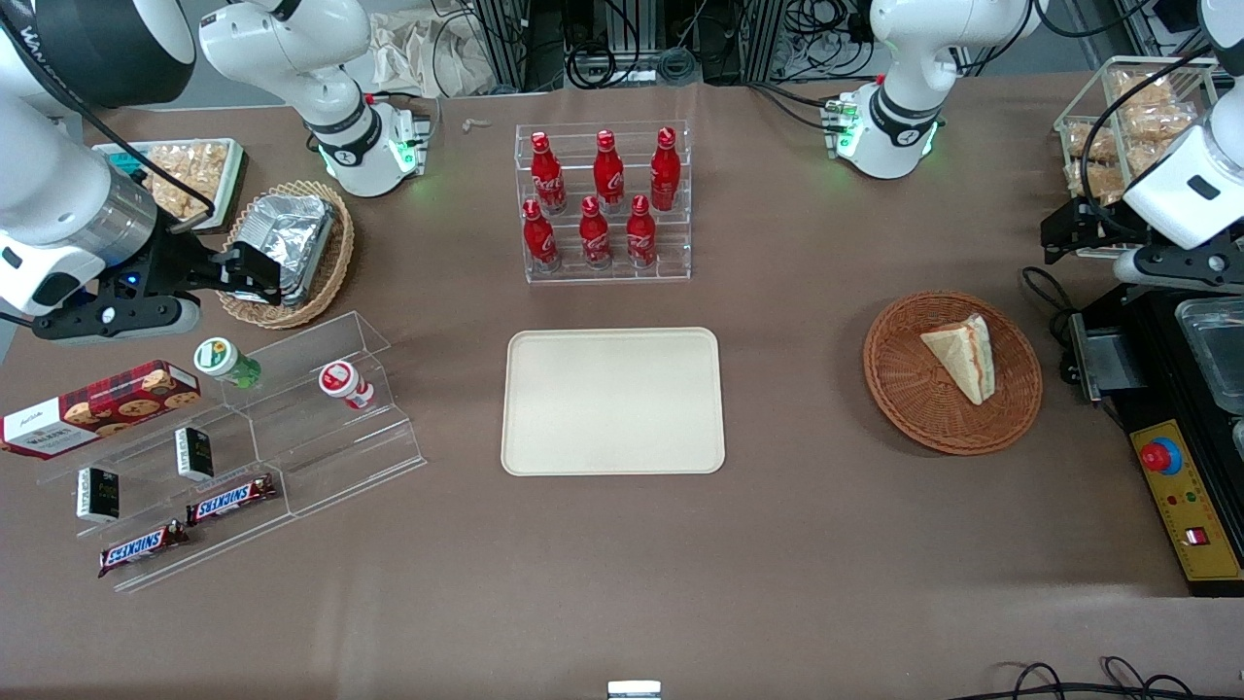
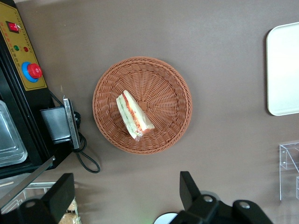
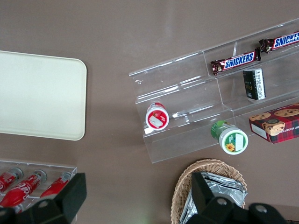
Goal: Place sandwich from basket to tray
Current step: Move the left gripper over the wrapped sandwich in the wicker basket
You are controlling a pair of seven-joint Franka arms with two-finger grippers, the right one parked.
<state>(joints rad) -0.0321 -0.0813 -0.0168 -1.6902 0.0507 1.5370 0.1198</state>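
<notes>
The sandwich [image 1: 962, 358], a pale bread wedge with red and green filling at its edge, lies in the round reddish-brown wicker basket [image 1: 904, 408] toward the working arm's end of the table. Both show in the left wrist view, the sandwich [image 2: 133, 115] in the middle of the basket [image 2: 163, 79]. The cream tray [image 1: 612, 401] lies bare at the table's middle, and its edge shows in the left wrist view [image 2: 285, 70]. My left gripper [image 1: 1061, 231] hangs open and empty above the table, farther from the front camera than the basket, its black fingers [image 2: 187, 189] wide apart and well clear of the basket.
A black machine with a red button [image 1: 1161, 455] stands beside the basket at the table's end. A clear bin of snacks [image 1: 1127, 117] stands near my gripper. A rack of red bottles [image 1: 603, 204] stands farther back than the tray. A stepped acrylic rack [image 1: 233, 437] lies toward the parked arm's end.
</notes>
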